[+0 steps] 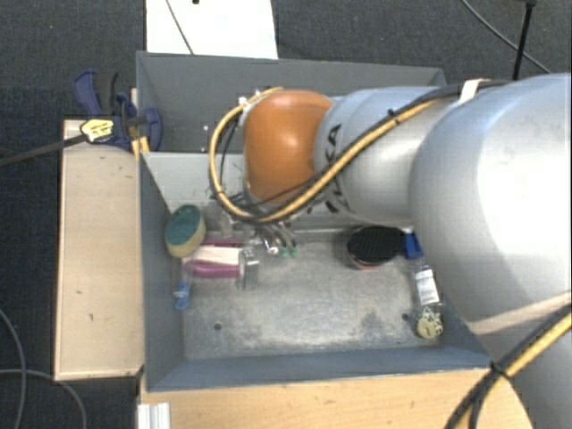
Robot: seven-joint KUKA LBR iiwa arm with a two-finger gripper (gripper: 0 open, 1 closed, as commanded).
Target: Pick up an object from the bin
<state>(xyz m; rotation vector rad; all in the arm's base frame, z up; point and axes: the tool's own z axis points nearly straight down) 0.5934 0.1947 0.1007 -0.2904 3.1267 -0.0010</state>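
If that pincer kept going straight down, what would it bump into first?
Probably the pink-and-white thing lying right by the pincer, at the left of the bin. It might just miss that and meet the bare floor instead, as depth is unclear.

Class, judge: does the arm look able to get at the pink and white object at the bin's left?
Probably yes: the arm ends right beside the pink and white object, nothing lies on it, and the green sponge only borders it.

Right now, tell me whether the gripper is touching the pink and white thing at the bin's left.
Cannot tell. In the camera view the gripper overlaps the right end of the pink and white thing, but no contact or gap shows plainly.
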